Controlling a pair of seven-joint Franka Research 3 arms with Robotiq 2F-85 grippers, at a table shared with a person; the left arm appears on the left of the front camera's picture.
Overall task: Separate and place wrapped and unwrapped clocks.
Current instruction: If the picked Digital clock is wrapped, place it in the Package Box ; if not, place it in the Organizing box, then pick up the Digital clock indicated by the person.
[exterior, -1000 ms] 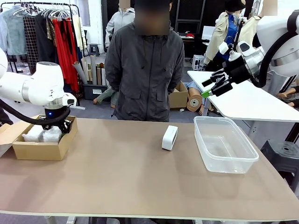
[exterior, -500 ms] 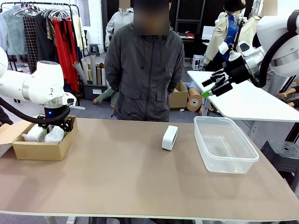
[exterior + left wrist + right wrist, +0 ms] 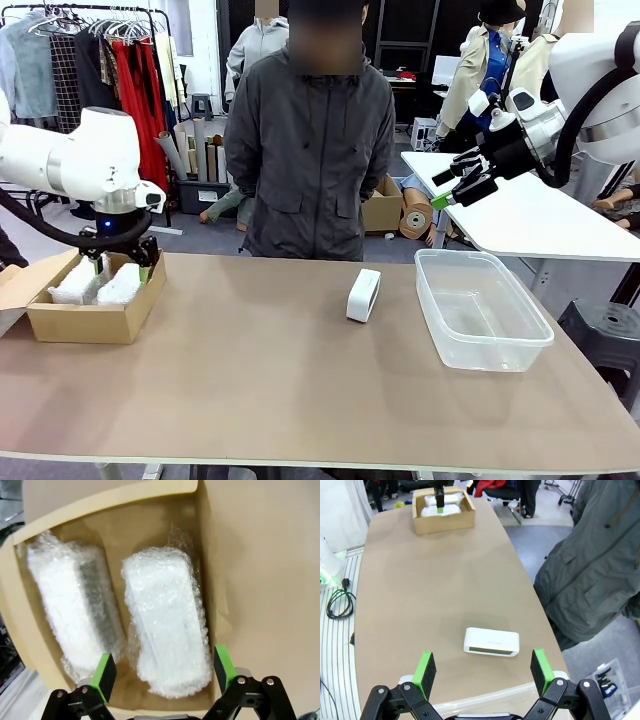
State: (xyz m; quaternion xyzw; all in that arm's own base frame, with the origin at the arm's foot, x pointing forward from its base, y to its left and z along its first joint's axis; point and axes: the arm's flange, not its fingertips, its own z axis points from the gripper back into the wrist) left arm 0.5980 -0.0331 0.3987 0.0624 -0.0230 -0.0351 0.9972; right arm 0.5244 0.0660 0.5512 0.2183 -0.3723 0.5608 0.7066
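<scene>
brown tabletop, clothes rack beyond; left gripper wide over wrapped clocks in cardboard box, right gripper wide, empty.

the left gripper has let go and lifted. a second ago it was sunk into the cardboard box, clamped on the wrapped clock nearer the table's middle; now its jaws stand wide just above that bundle. the left arm sits higher over the box. the freed wrapped clock has settled beside the other wrapped clock, and more of both shows.
</scene>
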